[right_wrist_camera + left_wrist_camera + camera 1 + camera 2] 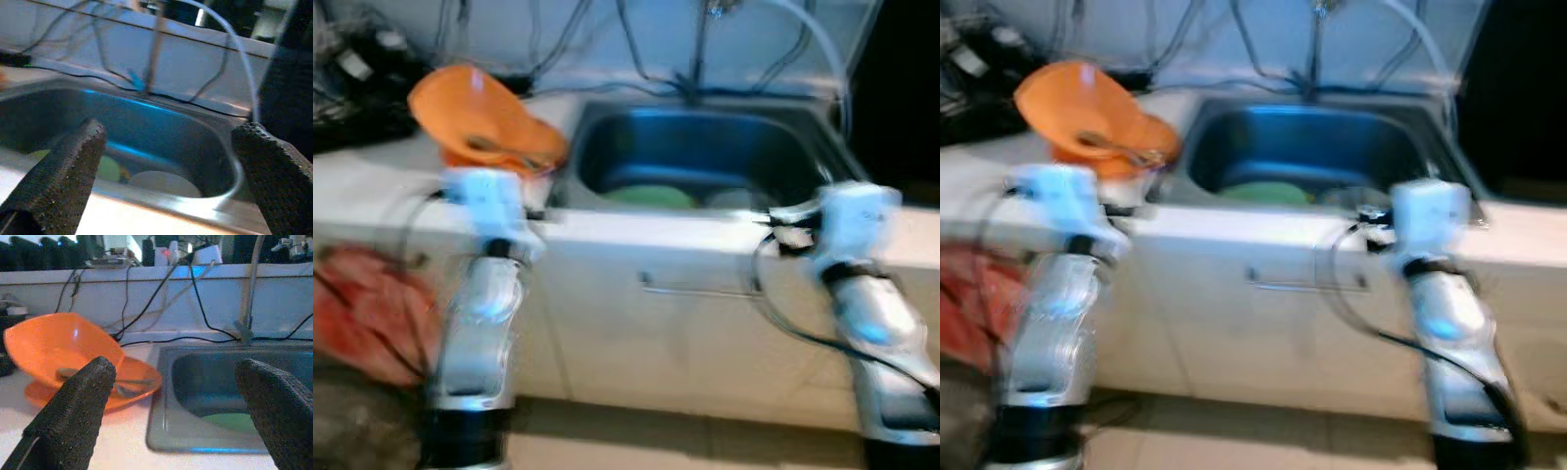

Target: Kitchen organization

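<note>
You have both arms raised toward the counter edge before the sink. Left gripper and right gripper gape wide, holding nothing. The orange bowl sits tilted on the counter left of the sink.

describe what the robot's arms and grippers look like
Both arms are shiny silver, rounded shells with black bands lower down and a white boxy wrist block, looped by thin black cables. The left gripper and right gripper each have two long black fingers with a finely pebbled, rubbery texture.
</note>
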You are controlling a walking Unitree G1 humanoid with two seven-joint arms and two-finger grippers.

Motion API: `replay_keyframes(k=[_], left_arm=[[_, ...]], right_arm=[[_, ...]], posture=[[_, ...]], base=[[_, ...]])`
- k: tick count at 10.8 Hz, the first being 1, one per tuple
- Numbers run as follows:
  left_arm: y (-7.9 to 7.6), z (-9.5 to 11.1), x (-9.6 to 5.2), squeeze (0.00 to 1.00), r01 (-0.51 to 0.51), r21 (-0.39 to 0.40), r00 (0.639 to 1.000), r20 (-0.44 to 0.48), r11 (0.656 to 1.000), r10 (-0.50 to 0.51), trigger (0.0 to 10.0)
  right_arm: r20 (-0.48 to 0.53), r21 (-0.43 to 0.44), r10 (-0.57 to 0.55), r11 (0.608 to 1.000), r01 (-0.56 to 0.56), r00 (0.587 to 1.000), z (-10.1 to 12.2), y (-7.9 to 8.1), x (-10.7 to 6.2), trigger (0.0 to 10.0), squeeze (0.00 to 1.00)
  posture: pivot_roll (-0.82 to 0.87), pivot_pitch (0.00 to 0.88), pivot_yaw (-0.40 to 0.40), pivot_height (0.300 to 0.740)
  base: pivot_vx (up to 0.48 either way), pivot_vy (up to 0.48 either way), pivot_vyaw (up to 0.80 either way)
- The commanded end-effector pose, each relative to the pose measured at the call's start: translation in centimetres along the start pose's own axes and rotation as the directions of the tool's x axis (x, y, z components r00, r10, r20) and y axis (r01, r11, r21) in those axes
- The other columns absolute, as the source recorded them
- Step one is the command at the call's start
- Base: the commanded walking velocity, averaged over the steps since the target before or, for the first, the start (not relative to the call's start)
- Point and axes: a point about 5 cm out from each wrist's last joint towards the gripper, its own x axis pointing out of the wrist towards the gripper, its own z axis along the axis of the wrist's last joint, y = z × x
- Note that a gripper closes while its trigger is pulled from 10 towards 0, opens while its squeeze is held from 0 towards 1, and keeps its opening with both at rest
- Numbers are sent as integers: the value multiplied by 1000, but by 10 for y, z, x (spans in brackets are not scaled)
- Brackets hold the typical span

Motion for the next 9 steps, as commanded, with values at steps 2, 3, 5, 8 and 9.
replay_keyframes(k=[2, 3, 5, 8, 9], left_arm=[[11, 1, 0, 0, -39, 17, 999, -2, 999, 39, 10000], [10, 2, 0, 0, -29, 17, 1000, 2, 999, 29, 10000], [9, 2, 2, 0, -10, 15, 1000, -1, 1000, 10, 10000], [10, 0, 3, 0, 1, 9, 1000, -17, 1000, -1, 10000], [11, -1, 3, 0, -1, 14, 1000, -23, 1000, 1, 10000]], right_arm=[[20, 16, 28, 999, -28, 999, 6, 8, 3, 10000, 0], [20, 19, 27, 999, -28, 999, 6, 9, 3, 10000, 0], [16, 27, 0, 1000, 0, 1000, 5, 6, 3, 10000, 0], [3, 42, -5, 999, 5, 1000, 2, 6, 2, 10000, 0], [-5, 43, -5, 999, 5, 1000, 0, 7, 2, 10000, 0]], posture=[[96, 0, 13, 740], [96, 0, 15, 740], [94, 0, 17, 740], [97, 0, 20, 740], [98, 0, 22, 740]], base=[[0, 0, 0], [0, 0, 0], [0, 0, 0], [0, 0, 0], [0, 0, -400]])
